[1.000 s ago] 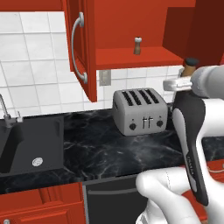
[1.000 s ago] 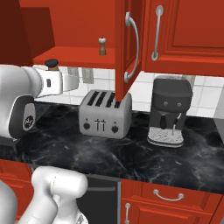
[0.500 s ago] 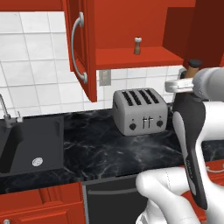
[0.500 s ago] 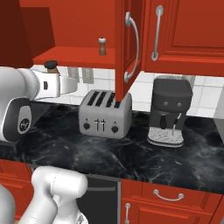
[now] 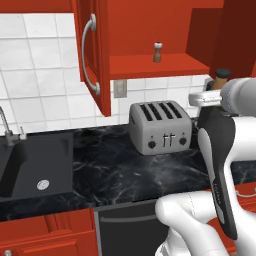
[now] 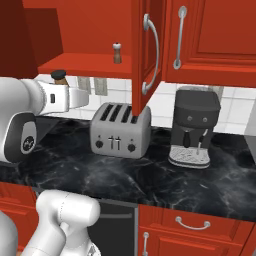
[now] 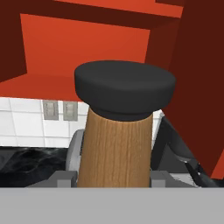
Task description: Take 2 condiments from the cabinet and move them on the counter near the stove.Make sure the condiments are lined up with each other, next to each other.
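Note:
My gripper (image 7: 114,177) is shut on the dark-capped wooden mill (image 7: 116,144), which stands upright and close in the hand view. The held mill (image 5: 219,80) hangs in the air right of the toaster, just below the red shelf, and pokes up behind my wrist (image 6: 59,76). The second mill (image 5: 157,52), with a pale grey top, stands on the shelf of the open red cabinet (image 5: 160,67); it is also on the shelf (image 6: 117,52) left of the door (image 6: 142,50). The black marble counter (image 5: 110,165) runs below. The stove is out of view.
A silver four-slot toaster (image 5: 160,127) sits on the counter under the shelf. A dark coffee machine (image 6: 192,127) stands to its right. The black sink (image 5: 30,162) with its tap is at the left. The open cabinet door (image 5: 95,50) juts out above the counter.
The gripper with the dark-capped mill has sunk very slightly and the wrist has turned a little. The grey-topped mill has not moved.

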